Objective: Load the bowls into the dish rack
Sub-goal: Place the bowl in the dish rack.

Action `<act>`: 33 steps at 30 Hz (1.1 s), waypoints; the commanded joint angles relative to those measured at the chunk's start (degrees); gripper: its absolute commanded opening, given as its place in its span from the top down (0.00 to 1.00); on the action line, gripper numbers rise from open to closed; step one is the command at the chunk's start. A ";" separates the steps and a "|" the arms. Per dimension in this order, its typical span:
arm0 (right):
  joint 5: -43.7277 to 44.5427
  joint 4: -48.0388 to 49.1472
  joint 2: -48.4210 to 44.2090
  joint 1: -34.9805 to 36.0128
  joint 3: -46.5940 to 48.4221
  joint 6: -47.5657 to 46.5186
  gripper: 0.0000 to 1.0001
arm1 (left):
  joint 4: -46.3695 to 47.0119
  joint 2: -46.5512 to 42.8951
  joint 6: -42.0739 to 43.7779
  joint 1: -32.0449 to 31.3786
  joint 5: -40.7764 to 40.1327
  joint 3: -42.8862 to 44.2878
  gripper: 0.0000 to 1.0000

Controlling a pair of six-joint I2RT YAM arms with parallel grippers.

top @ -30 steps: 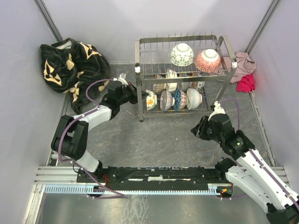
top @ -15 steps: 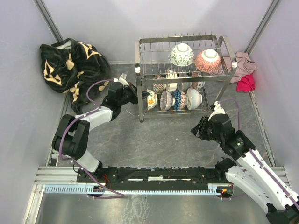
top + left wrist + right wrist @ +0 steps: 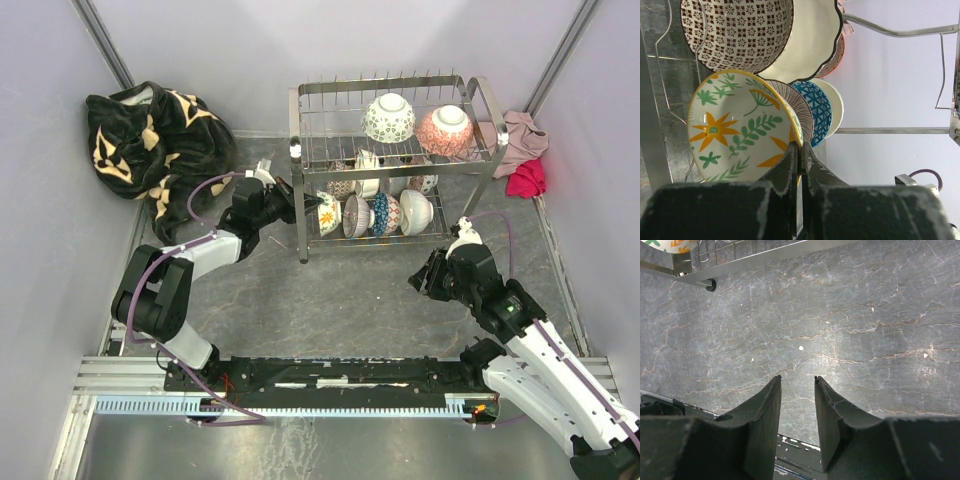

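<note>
Grey, veined stone makes up the counter point(image 3: 350, 300), closed in by pale lilac walls. At its far side stands the dish rack point(image 3: 295, 120), a tall two-tier chrome frame upright on its feet, and we count bowls on both levels. On the upper tier a green-patterned bowl point(image 3: 388, 117) and a pink bowl point(image 3: 445, 131) lie side by side, their bases toward the overhead camera. On the lower tier four bowls stand on edge in a front row: from the left, the floral bowl point(image 3: 325, 213), a striped bowl point(image 3: 355, 214), a blue bowl point(image 3: 383, 213) and a white bowl point(image 3: 415, 211). Behind them we see a second row, including a brown-checked bowl point(image 3: 735, 32) and a scalloped bowl point(image 3: 812, 40), clearest in the left wrist view.

The left arm point(image 3: 215, 245) reaches to the rack's left end, at the lower tier. The left jaws are closed on the rim of the floral bowl, holding it. That bowl's yellow flowers and green leaves face the wrist camera.

The right arm point(image 3: 500, 300) hangs over bare counter in front of the rack's right end, apart from it. The right jaws stand partly open and hold nothing. Between the fingers point(image 3: 765, 410) we see only stone, with a rack foot point(image 3: 712, 286) at the top left of the right wrist view.

A dark blanket point(image 3: 150, 140) with tan markings is heaped in the far left corner, and pink and red cloths point(image 3: 522, 155) lie just right of the rack.
</note>
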 commanded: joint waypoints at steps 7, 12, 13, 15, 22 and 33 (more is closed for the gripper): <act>-0.16 2.04 -0.10 0.18 -0.18 -0.60 0.59 | 5.69 -0.08 -2.84 -2.00 6.64 0.32 0.97; -0.24 2.12 -0.32 0.14 -0.44 -0.44 0.59 | 8.47 1.29 -4.07 -2.15 7.20 -1.38 0.97; -0.24 2.18 -0.32 0.23 -0.56 -0.38 0.59 | 8.75 1.54 -4.17 -2.17 7.29 -1.46 0.97; -0.12 2.12 -0.35 0.24 -0.54 -0.42 0.59 | 8.34 1.74 -3.85 -2.17 7.17 -1.48 0.97; -0.24 2.20 -0.59 0.18 -1.05 -0.38 0.59 | -2.99 -0.43 4.17 -2.17 3.94 -0.73 0.97; -0.42 2.25 -0.68 0.23 -1.07 -0.31 0.59 | -13.48 -3.40 12.94 -2.08 -1.77 0.72 0.97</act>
